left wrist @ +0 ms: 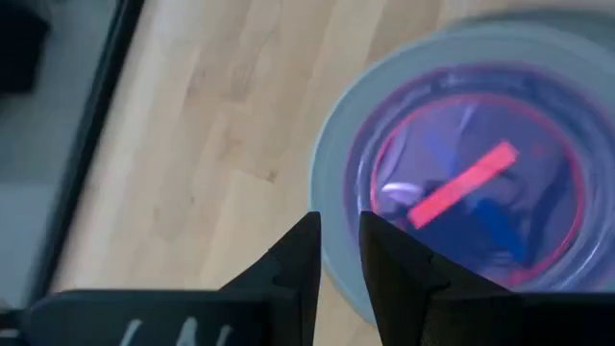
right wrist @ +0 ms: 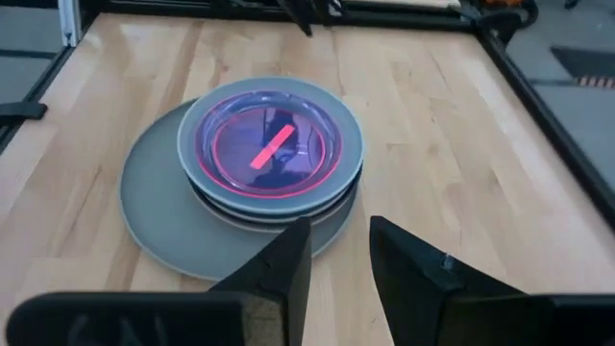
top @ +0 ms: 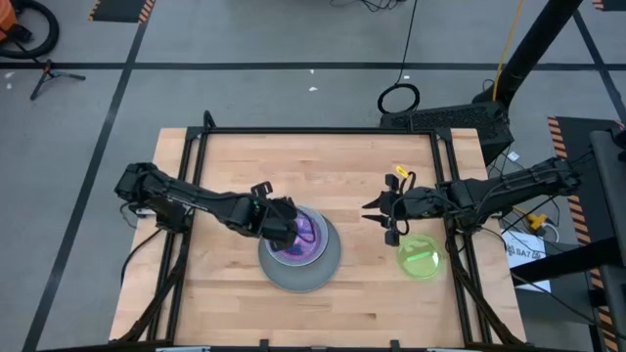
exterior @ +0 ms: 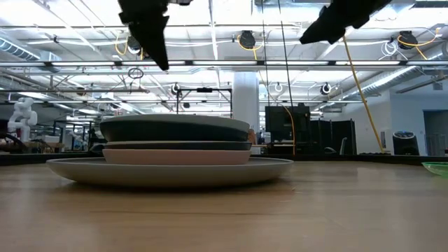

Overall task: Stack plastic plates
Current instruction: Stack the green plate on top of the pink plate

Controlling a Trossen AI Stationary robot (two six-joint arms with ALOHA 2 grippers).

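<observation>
A stack of plastic plates point(top: 300, 249) rests on the wood table. The largest grey plate point(right wrist: 154, 216) lies at the bottom, with peach-pink and dark plates point(exterior: 175, 143) above it. A pale plate on top carries a translucent purple plate point(right wrist: 269, 144). My left gripper point(left wrist: 338, 240) hangs over the stack's left rim point(top: 290, 235), well above it point(exterior: 159, 59). Its fingers stand a narrow gap apart and are empty. A translucent green plate point(top: 421, 257) lies flat on the table near the right edge. My right gripper point(right wrist: 341, 240) hovers open just beyond that plate point(top: 375, 219), facing the stack.
A black frame rail point(top: 323, 130) runs round the tabletop. Bare wood point(top: 323, 176) lies between the stack and the far edge, and more lies along the near edge. In the low view the green plate's rim point(exterior: 437, 166) shows at the far right.
</observation>
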